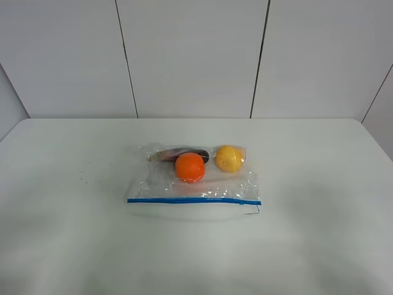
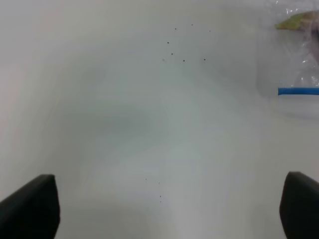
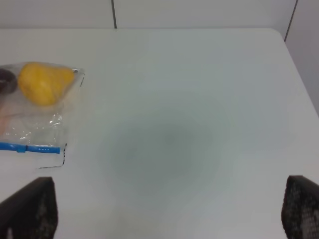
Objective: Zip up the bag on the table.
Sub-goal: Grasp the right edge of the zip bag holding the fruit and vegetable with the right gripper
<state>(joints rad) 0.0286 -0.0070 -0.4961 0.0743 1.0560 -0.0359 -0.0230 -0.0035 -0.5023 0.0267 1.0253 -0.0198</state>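
The clear crinkly bag (image 1: pixel 161 184) lies flat in the middle of the white table (image 1: pixel 319 184), its blue zip strip (image 1: pixel 193 200) along the near edge. An orange ball (image 1: pixel 190 167), a yellow fruit (image 1: pixel 229 158) and a dark item (image 1: pixel 184 152) show through it. Neither arm shows in the exterior high view. In the left wrist view my left gripper (image 2: pixel 164 209) is open and empty, with the bag's corner (image 2: pixel 299 64) off to one side. In the right wrist view my right gripper (image 3: pixel 164 209) is open and empty, clear of the bag (image 3: pixel 35 109).
A few tiny dark specks (image 1: pixel 83 178) mark the table left of the bag and also show in the left wrist view (image 2: pixel 174 50). A white panelled wall (image 1: pixel 190 55) stands behind the table's far edge.
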